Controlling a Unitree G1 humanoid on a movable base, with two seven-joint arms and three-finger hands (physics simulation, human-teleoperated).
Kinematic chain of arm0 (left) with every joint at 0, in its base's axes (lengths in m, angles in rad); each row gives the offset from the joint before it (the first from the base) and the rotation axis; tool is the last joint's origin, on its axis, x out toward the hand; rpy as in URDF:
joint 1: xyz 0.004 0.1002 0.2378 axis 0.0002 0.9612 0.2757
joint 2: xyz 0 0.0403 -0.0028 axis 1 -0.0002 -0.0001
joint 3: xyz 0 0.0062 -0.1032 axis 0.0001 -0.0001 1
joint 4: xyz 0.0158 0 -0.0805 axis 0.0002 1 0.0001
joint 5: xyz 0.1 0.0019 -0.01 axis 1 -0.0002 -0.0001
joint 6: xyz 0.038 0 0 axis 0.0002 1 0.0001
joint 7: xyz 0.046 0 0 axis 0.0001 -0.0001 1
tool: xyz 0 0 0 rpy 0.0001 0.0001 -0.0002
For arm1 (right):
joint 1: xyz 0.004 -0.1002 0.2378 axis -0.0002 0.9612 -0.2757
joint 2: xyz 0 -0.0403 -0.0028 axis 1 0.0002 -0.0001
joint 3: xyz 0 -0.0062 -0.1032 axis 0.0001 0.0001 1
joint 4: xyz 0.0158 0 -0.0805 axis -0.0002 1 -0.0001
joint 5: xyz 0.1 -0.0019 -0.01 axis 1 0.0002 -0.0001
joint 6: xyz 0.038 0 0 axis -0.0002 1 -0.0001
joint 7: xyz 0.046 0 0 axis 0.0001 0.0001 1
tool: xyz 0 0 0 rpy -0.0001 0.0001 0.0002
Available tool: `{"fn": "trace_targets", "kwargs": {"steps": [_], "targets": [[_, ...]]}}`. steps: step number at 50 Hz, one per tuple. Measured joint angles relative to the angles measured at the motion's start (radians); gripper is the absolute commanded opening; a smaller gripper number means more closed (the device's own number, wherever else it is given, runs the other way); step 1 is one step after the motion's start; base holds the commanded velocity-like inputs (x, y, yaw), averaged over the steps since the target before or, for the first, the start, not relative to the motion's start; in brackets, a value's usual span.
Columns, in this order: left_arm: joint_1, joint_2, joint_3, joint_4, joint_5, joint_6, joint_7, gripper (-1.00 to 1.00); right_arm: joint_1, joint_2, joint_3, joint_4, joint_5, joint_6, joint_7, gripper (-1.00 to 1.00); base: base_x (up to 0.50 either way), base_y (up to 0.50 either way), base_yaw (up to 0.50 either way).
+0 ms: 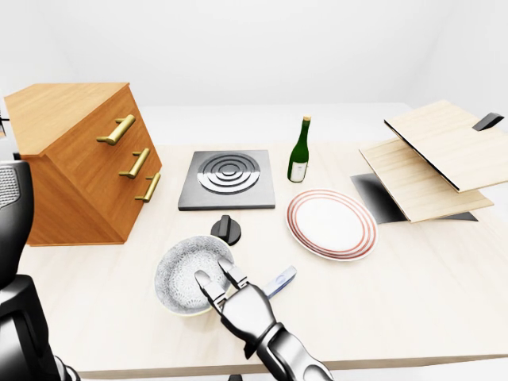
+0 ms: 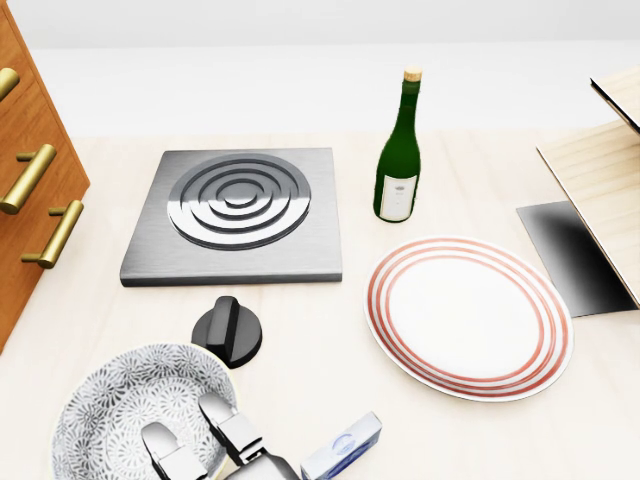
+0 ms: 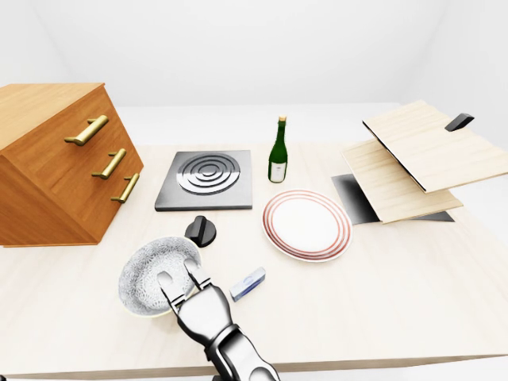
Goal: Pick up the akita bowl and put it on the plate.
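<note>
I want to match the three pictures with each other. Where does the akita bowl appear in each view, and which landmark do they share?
Left-eye view: the akita bowl lies low, left of centre.
Head view: it is in the bottom left corner, cut by the bottom edge.
Right-eye view: it lies at lower left.
Shared landmark: the black knob, just above and right of the bowl in every view.

Materials on the pale, matt wooden table (image 1: 413, 270).
Brushed grey metal burner plate (image 2: 235, 215); glossy green glass bottle (image 2: 398, 160); smooth glazed red-ringed white plate (image 2: 468, 316); satin orange-brown wooden drawer chest (image 1: 79, 182), brass-coloured handles (image 1: 119, 129).
</note>
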Motion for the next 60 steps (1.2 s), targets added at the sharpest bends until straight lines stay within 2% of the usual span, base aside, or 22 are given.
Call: {"fn": "trace_targets", "kwargs": {"steps": [23, 24, 25, 27, 52, 60], "targets": [[-0.003, -0.02, 0.009, 0.0, 0.001, 0.0, 0.0, 1.0, 0.007, 0.007, -0.002, -0.006, 0.047, 0.0, 0.003, 1.0, 0.0, 0.0, 0.0], [-0.004, -0.02, 0.009, 0.0, -0.001, 0.0, 0.0, 1.0, 0.008, 0.007, -0.002, -0.006, 0.049, 0.0, 0.003, 0.84, 0.0, 0.0, 0.0], [-0.004, -0.02, 0.01, 0.0, -0.001, 0.0, 0.0, 1.0, 0.008, 0.007, -0.003, -0.014, 0.05, 0.0, 0.003, -0.69, 0.0, 0.0, 0.0], [-0.004, -0.02, 0.01, 0.001, 0.0, 0.0, 0.0, 1.0, 0.008, 0.007, -0.004, -0.018, 0.053, 0.0, 0.004, -0.94, 0.0, 0.0, 0.0], [-0.003, -0.027, 0.014, 0.002, 0.008, 0.0, 0.0, 1.0, -0.004, 0.011, 0.002, 0.011, 0.121, 0.0, 0.011, -0.93, 0.0, 0.0, 0.0], [-0.002, -0.026, 0.014, 0.001, 0.005, 0.0, 0.0, 1.0, -0.004, 0.01, 0.001, -0.003, 0.105, 0.0, 0.037, -0.94, 0.0, 0.0, 0.0]]}}
